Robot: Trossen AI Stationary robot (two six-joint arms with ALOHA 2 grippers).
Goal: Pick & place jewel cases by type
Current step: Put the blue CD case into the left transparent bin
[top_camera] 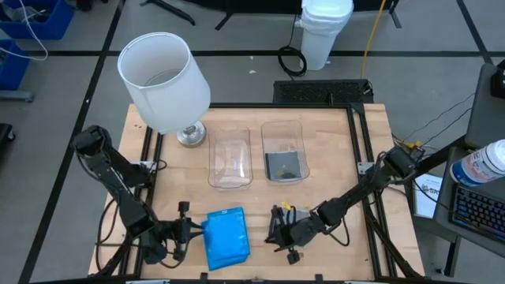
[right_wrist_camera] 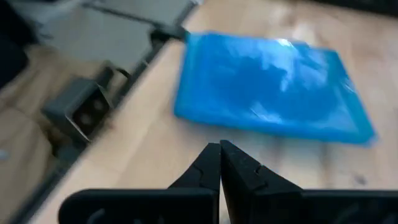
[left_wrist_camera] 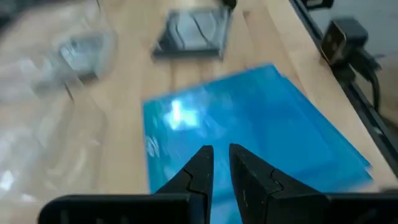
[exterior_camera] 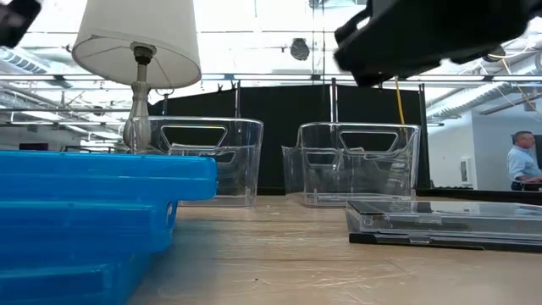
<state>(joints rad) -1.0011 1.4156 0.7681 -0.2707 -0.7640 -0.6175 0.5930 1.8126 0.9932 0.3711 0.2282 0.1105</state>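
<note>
Both arms reach in at the near edge of the table in the high view, 1 on each side of the stack of blue jewel cases (top_camera: 226, 237), which we take as our landmark. Our left gripper (top_camera: 189, 229) sits just left of the stack, aimed at its edge, probably lined up for the next pick. Our right gripper (top_camera: 278, 231) is to the stack's right, above a dark grey jewel case (top_camera: 285, 223). Beyond the stack stand 2 clear tubs: the left tub (top_camera: 230, 158) looks bare, while the right tub (top_camera: 283, 150) already holds a dark case (top_camera: 285, 165), so it seems to be the grey type's bin.

From table height, the blue stack (exterior_camera: 85, 216) fills the near left and the grey case (exterior_camera: 445, 224) lies flat on the wood to its right.

Our left wrist camera shows the left fingers (left_wrist_camera: 245, 174) slightly apart, holding nothing, right at the stack (left_wrist_camera: 249, 124).

Our right wrist camera shows the right fingers (right_wrist_camera: 205, 168) pressed together and empty, pointing toward the stack (right_wrist_camera: 273, 84).
</note>
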